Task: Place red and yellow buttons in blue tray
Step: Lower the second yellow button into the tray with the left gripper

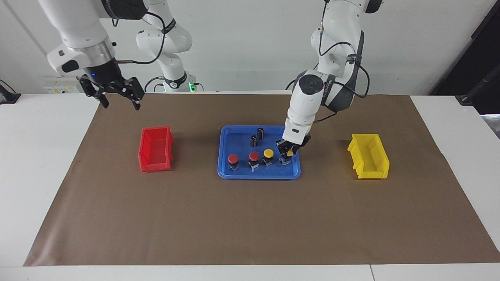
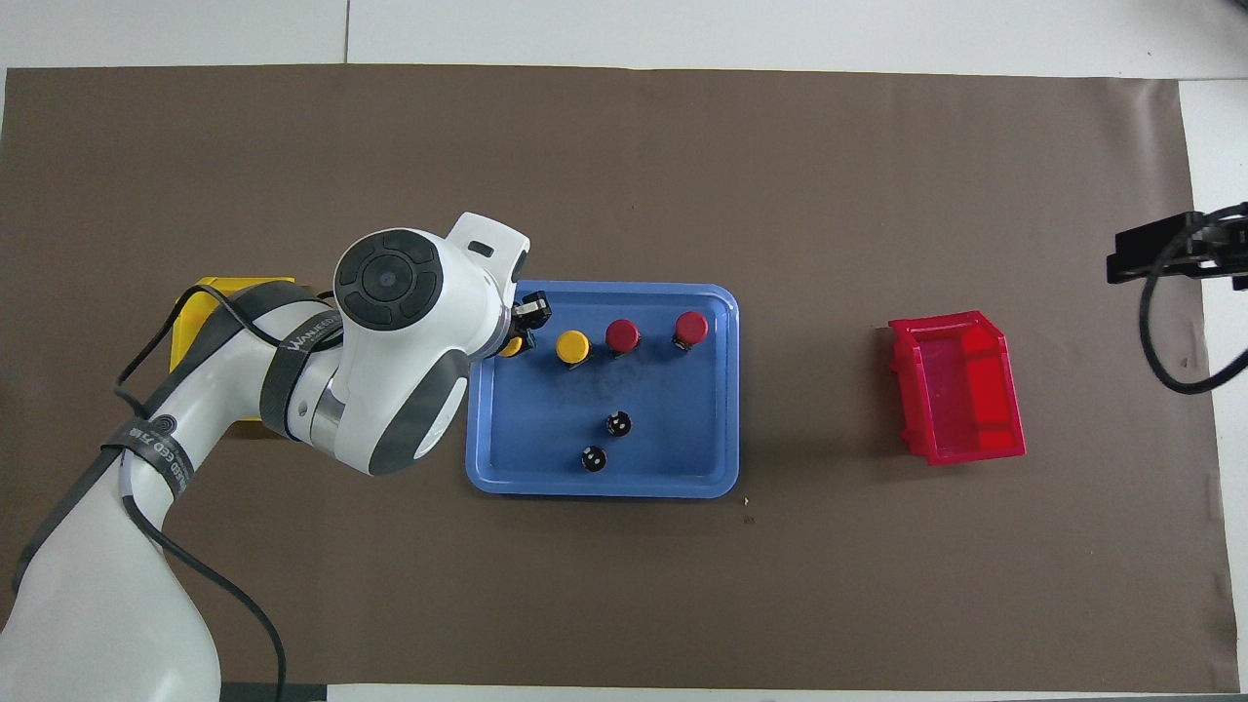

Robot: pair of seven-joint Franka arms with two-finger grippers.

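The blue tray [image 1: 234, 174] [image 2: 717, 400] lies mid-table. In a row along its edge farther from the robots stand two red buttons [image 1: 233, 158] [image 1: 254, 157] [image 2: 691, 329] [image 2: 623, 335] and a yellow button [image 1: 268, 153] [image 2: 573, 346]. At the left arm's end of that row, my left gripper [image 1: 288, 153] [image 2: 517, 331] is down in the tray, shut around the cap of the second yellow button [image 1: 290, 153] [image 2: 511, 347], whose body rests on the tray floor. My right gripper [image 1: 119, 99] is moving, open and empty, high over the mat near the red bin.
Two dark capless cylinders [image 1: 260, 133] [image 1: 254, 141] [image 2: 617, 424] [image 2: 592, 458] stand in the tray, nearer to the robots than the buttons. A red bin [image 1: 156, 150] [image 2: 960, 390] sits toward the right arm's end, a yellow bin [image 1: 369, 156] [image 2: 210, 292] toward the left arm's end.
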